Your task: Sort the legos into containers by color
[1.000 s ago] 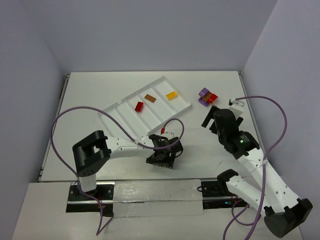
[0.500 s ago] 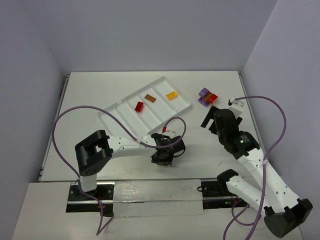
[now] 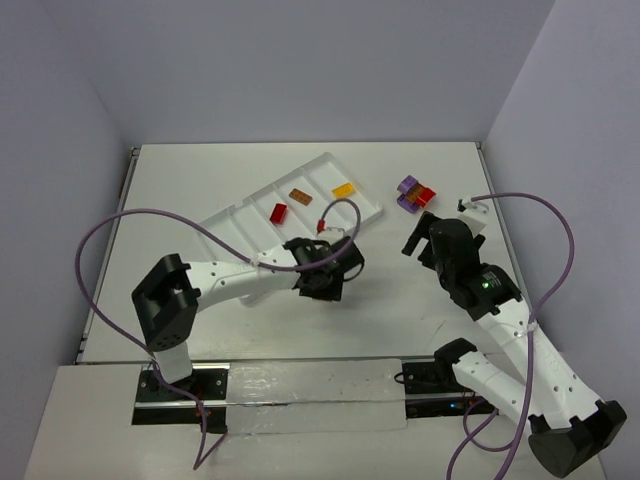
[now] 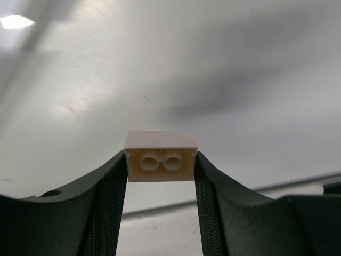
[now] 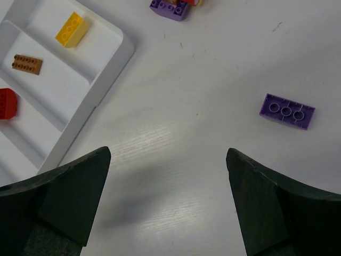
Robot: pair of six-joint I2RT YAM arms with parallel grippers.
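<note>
We see our left arm stretched low across the bench [image 3: 180, 190], elbow bent, with the left claw [image 3: 325, 272] at the near edge of the white tray [image 3: 240, 222], clamped on a tan lego [image 4: 161, 158] whose hollow underside faces the wrist camera. Our right arm stands folded to the right of the tray, the right claw [image 5: 168, 160] spread wide and holding nothing. A red lego [image 3: 279, 212], a brown-orange lego [image 3: 300, 197] and a yellow lego [image 3: 343, 190] lie in separate tray compartments, and a purple lego [image 5: 287, 111] lies on the bench right of the tray

We look into a robot lab: bare walls [image 3: 300, 70] round a white tabletop [image 3: 200, 180], a left arm [image 3: 235, 280] and right arm [image 3: 505, 315] bolted at its near edge.
</note>
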